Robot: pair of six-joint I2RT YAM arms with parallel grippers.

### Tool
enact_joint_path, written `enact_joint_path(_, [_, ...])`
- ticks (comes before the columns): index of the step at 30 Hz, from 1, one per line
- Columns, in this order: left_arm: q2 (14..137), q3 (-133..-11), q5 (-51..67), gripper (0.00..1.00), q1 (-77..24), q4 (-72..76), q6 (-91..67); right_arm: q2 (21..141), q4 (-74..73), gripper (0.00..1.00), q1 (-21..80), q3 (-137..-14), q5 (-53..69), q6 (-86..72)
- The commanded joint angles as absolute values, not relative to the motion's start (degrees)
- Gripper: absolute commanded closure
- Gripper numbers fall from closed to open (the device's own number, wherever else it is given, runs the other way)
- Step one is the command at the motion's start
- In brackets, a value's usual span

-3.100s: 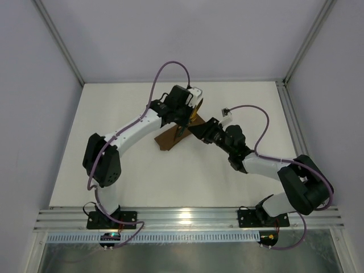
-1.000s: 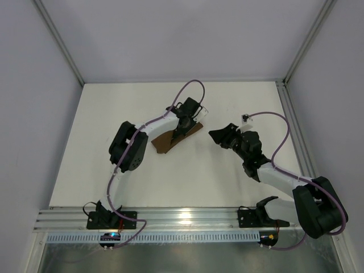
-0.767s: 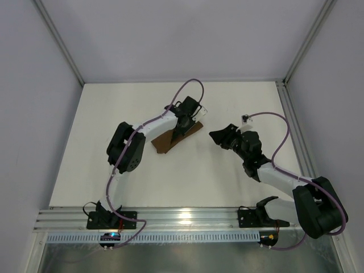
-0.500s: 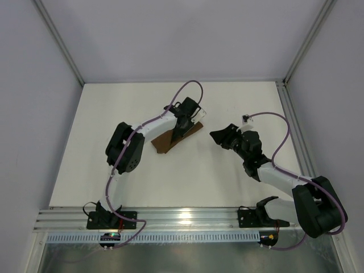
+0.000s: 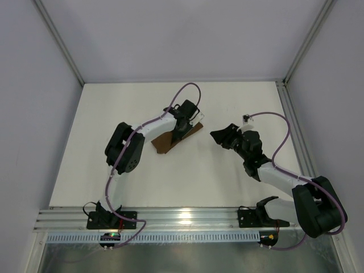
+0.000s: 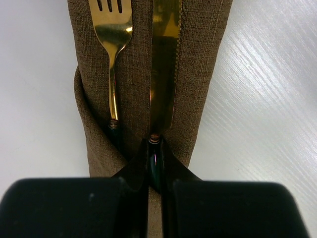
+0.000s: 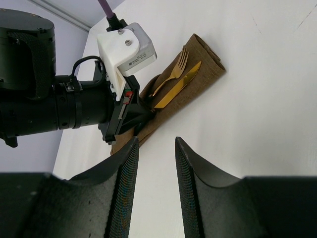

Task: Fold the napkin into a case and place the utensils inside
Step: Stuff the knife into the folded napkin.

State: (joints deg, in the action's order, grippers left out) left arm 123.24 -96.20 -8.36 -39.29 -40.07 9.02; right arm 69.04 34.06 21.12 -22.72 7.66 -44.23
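Left jaws clamp the knife's handle over the cloth case.
The brown case [image 5: 162,145] lies slanted from 8 to 2 o'clock near mid-desk [image 5: 102,142], partly hidden under the left arm [image 5: 149,126]. The fork [image 6: 114,59] has its handle buried in the pocket and its tines cut off. The knife [image 6: 164,64] blade lies beside it. The right jaws, at the case's 3 o'clock, stand part-open, holding nothing.

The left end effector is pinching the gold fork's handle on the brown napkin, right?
No. The left end effector is pinching the handle of the knife, not the fork's, on the brown napkin. The fork lies untouched beside the knife. The left wrist view shows this.
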Motion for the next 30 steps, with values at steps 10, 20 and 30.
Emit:
enact_joint_path(10, [120.1,-94.9,-7.7,0.94,-39.1,-40.1,8.1,67.9,34.7,0.6,20.5,-24.1,7.6,-42.9])
enact_joint_path(20, [118.4,-99.6,-9.1,0.48,-39.2,-40.3,7.6,68.0,33.9,0.58,20.4,-25.0,7.8,-42.3])
enact_joint_path(30, [115.2,-105.7,-0.2,0.48,-40.5,-43.1,7.7,68.6,27.1,0.54,18.8,-30.2,12.3,-38.5])
